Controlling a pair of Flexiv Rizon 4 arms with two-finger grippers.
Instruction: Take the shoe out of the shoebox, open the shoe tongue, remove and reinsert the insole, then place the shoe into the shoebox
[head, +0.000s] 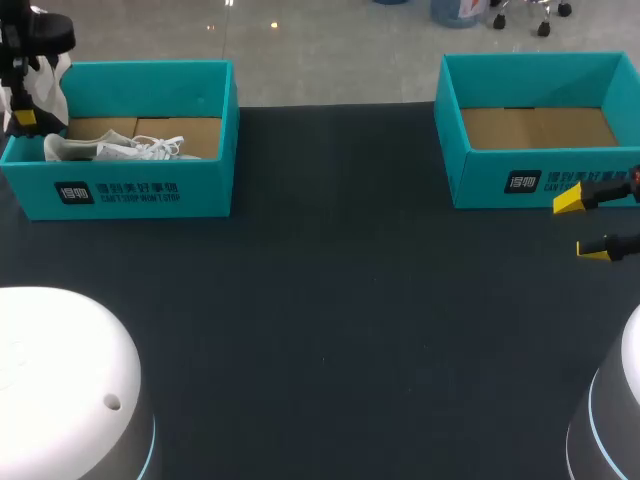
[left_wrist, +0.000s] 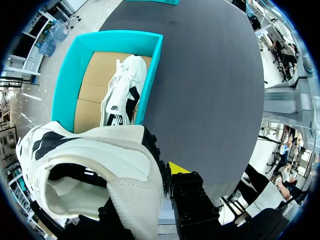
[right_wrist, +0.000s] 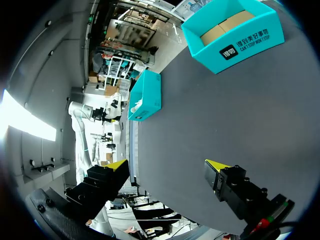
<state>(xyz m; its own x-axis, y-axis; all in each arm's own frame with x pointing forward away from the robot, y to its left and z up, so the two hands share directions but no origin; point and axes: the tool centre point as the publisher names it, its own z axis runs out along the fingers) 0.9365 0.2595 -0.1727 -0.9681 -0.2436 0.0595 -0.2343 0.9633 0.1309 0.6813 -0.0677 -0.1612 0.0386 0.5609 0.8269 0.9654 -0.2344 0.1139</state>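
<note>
Your left gripper (left_wrist: 152, 172) is clenched on a white shoe (left_wrist: 90, 165), as far as the wrist view shows (one finger is hidden behind the shoe). It holds the shoe in the air above the left box (head: 130, 190), which stands at the bench's (head: 330, 300) far-left corner. The right gripper (head: 582, 225) hangs released and empty at the bench's right edge, just in front of the right box (head: 520, 175).

You appear to be on the first step: the shoe is out of the box but not yet set down. The next move likely calls for carrying it to the bare middle of the bench, where the right gripper can reach the tongue. Keep the grip firm, since the shoe looks soft and may sag.

By count there are two shoes, the one held and the other shoe (head: 120, 150) lying in the left box. There are also two boxes (the right one shows only its cardboard floor) and two grippers.
</note>
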